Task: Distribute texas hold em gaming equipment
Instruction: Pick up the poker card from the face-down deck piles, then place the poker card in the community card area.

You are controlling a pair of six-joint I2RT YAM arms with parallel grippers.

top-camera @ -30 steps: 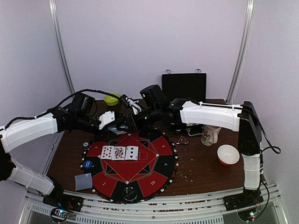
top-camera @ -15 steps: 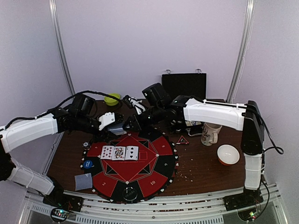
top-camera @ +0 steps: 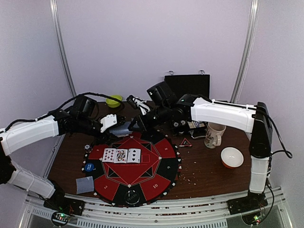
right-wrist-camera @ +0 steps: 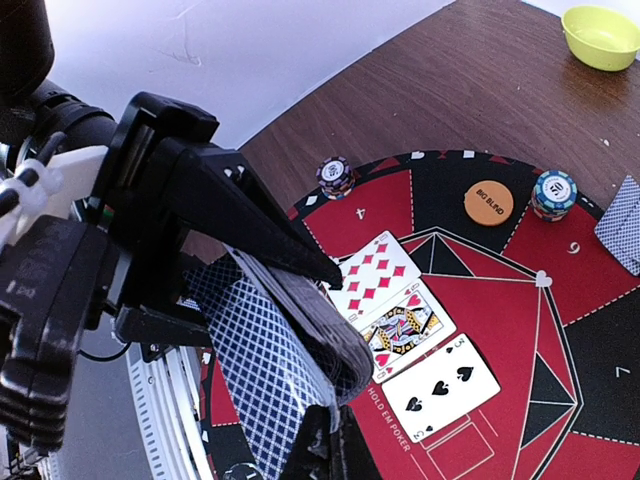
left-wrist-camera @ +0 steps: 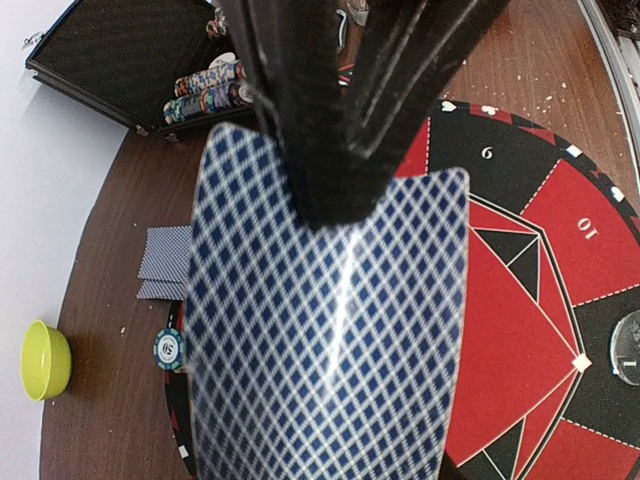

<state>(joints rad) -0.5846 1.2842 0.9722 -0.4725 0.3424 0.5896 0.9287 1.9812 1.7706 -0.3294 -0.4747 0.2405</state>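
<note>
My left gripper [top-camera: 118,127] is shut on a deck of blue-checked playing cards [right-wrist-camera: 300,330], held above the far left edge of the round red-and-black poker board [top-camera: 156,180]. My right gripper [right-wrist-camera: 335,435] is shut on the edge of the deck's top card [left-wrist-camera: 330,330], which bows upward. That card hides the left gripper's own fingers in the left wrist view. Three face-up cards [top-camera: 121,155] lie in a row on the board. An orange disc [right-wrist-camera: 488,202], striped chips [right-wrist-camera: 335,176] and a blue disc [top-camera: 89,166] sit on its rim.
Face-down cards [top-camera: 85,184] lie at the board's near left and more face-down cards [left-wrist-camera: 165,262] at its far side. A red-black triangle [top-camera: 185,142], white mug [top-camera: 214,135] and orange bowl [top-camera: 232,157] stand right. A green bowl [top-camera: 113,100] and an open chip case [left-wrist-camera: 100,60] are at the back.
The right gripper's jaws have closed onto the top card of the deck. The right arm has shifted slightly to the right. The left arm has held still.
</note>
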